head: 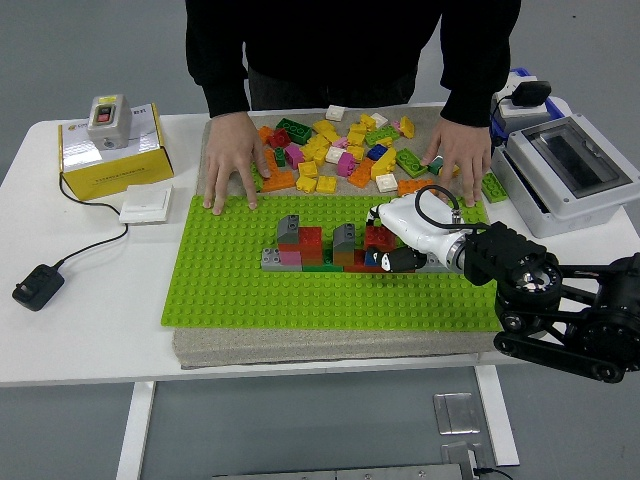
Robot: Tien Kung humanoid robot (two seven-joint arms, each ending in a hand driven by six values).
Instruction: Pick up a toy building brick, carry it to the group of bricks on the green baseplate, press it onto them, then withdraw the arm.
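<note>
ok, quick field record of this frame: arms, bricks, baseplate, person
right hand: over the right end of the brick group, fingers down on it; whether it holds a brick is hidden
left arm: out of view
brick group: one row mid green baseplate
loose bricks: pile beyond the baseplate
person: both hands flat at the far edge, one left of the pile, one right
right side: grey enclosure

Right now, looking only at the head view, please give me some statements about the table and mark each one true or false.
1. The right hand is at the right end of the group of bricks on the green baseplate. True.
2. The person's hands are lifted off the table. False: both rest flat on it.
3. The loose bricks lie beyond the baseplate. True.
4. The yellow box stands on the baseplate. False: it stands left of it.
</note>
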